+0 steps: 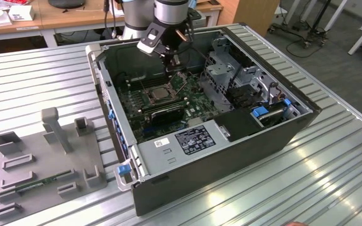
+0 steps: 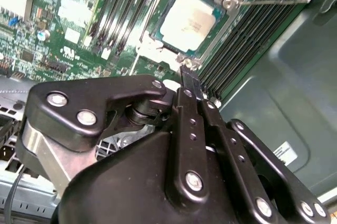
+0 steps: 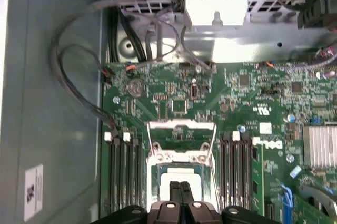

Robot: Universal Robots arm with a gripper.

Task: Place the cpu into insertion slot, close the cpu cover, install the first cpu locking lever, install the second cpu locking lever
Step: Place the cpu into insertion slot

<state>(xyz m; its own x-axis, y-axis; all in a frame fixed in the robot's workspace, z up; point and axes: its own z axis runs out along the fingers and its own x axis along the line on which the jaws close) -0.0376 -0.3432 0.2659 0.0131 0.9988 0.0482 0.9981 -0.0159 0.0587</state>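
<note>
1. Second wrist view: shows the cpu [image 2: 187, 18] lying face up inside the insertion slot [image 2: 209, 38], pale metal face bare and uncovered.
2. Finds the gripper [image 2: 188, 74] just beside one corner of that slot, squeezed narrow, fingers together and holding nothing; looks the same in the first wrist view.
3. Puts the slot near the centre of the exterior view, on the green motherboard [image 1: 197, 96] inside the open computer case [image 1: 231, 155] on the ribbed bench [image 1: 332, 179], with the gripper hanging just above it in the upper middle of the frame.
4. Reads the cpu cover [image 3: 181, 125] as swung up off the slot in the first wrist view, with green board visible through its window.
5. Judges the cpu light, stiff and fragile: better gripped by its edges, never pressed hard on the face.
6. Judges the cover thin, light and hinged: better pushed at its free edge bar than pinched.
7. Judges the locking lever [image 2: 274, 1] a thin springy wire, likely slippery: better caught near its outer end.
</note>
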